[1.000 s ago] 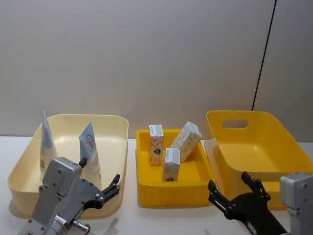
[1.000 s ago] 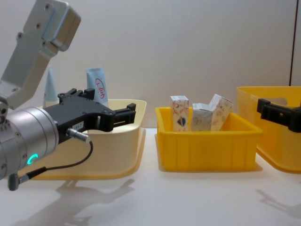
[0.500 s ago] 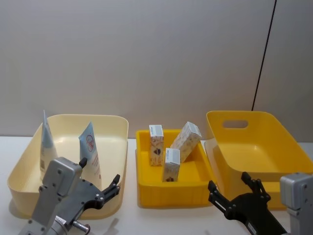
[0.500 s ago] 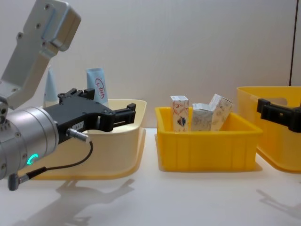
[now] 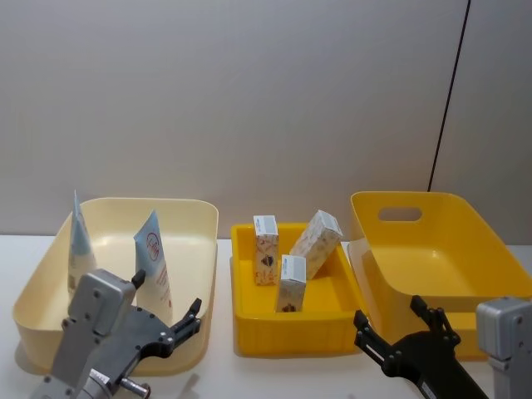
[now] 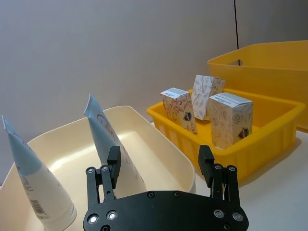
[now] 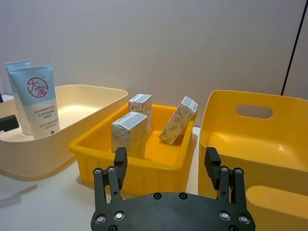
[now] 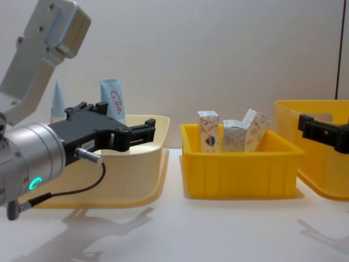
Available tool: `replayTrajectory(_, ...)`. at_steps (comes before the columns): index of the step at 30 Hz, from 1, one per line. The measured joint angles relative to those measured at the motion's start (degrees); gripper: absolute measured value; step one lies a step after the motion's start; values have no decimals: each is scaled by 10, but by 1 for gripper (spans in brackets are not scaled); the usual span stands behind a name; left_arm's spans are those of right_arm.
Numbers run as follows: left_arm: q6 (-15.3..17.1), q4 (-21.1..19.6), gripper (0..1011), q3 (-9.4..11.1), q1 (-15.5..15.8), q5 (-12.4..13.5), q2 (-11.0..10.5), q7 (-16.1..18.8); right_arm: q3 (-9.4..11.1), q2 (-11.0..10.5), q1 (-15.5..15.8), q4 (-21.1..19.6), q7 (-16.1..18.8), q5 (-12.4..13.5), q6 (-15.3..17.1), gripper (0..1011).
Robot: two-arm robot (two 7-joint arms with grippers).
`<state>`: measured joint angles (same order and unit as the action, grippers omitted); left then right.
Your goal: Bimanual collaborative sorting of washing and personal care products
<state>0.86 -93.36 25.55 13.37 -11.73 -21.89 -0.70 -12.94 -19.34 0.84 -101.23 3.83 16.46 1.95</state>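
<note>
Two pale blue squeeze tubes (image 5: 154, 249) (image 5: 81, 241) stand upright in the cream bin (image 5: 125, 201) at the left. Three small printed cartons (image 5: 266, 245) (image 5: 317, 237) (image 5: 291, 283) sit in the small yellow bin (image 5: 291, 337) in the middle, and one of them leans. My left gripper (image 5: 166, 293) hovers open and empty by the cream bin's front right corner, short of the nearer tube (image 6: 103, 134). My right gripper (image 5: 387, 309) is open and empty in front of the gap between the small bin and the large yellow bin (image 5: 432, 249).
The large yellow bin with a handle slot holds nothing that I can see. A white tabletop (image 8: 218, 229) runs in front of all three bins. A plain grey wall stands behind, with a dark vertical cable at the right.
My left gripper has barely moved. The right gripper, tubes and cartons have not moved.
</note>
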Motion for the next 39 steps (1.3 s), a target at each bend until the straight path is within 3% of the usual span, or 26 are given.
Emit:
replayTrajectory(17, 34, -20, 999, -37, -10, -42, 8, -2, 0, 0, 0, 0, 0, 0, 0, 1001)
replayTrajectory(30, 80, -6, 1000, -52, 15, -73, 24, -18, 0, 0, 0, 0, 0, 0, 0, 1001)
replayTrajectory(39, 104, 19, 1000, -60, 34, -78, 34, -18, 0, 0, 0, 0, 0, 0, 0, 1001)
